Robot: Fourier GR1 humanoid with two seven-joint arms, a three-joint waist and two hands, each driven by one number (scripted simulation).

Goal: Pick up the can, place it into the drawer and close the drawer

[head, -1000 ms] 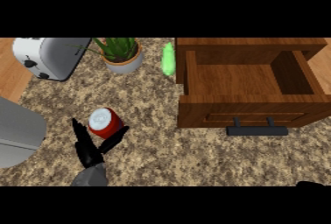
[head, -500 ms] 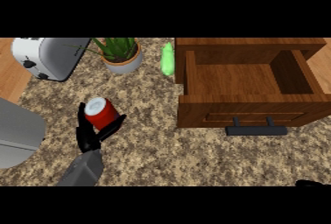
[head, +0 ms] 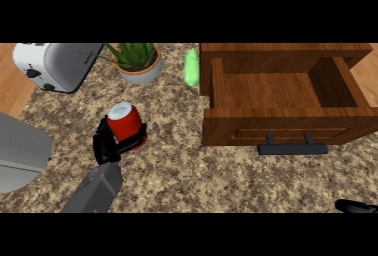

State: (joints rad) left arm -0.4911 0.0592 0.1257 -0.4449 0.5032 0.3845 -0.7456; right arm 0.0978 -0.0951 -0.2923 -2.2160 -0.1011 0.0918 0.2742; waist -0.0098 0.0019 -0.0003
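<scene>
The can (head: 125, 124) is red with a pale, shiny top. It is left of the middle of the worktop (head: 207, 175), and it leans a little. The left hand (head: 109, 145) is wrapped round its lower part, with black fingers (head: 131, 144) curled across the front. I cannot tell if the can is still touching the worktop or is just off it.

A can like this is probably light and stiff, with smooth, slippery sides. It will not break, but it could slide or tip if held near the end. The best place to hold it is round the middle of its side, not by the top.

To the right is the wooden drawer (head: 284, 131). It is pulled open and looks bare inside. A dark handle (head: 292, 148) sticks out at its front. The can is well apart from it, so the job is only just begun. The can must be carried over the drawer's front wall and then set down inside.

Behind the can is a plant in a pot (head: 139, 64), with a toaster (head: 53, 65) to its left. A green thing (head: 191, 67) lies just beside the drawer's back corner.

Only a bit of the right hand (head: 356, 206) shows at the bottom right. I cannot tell how it is held.
</scene>
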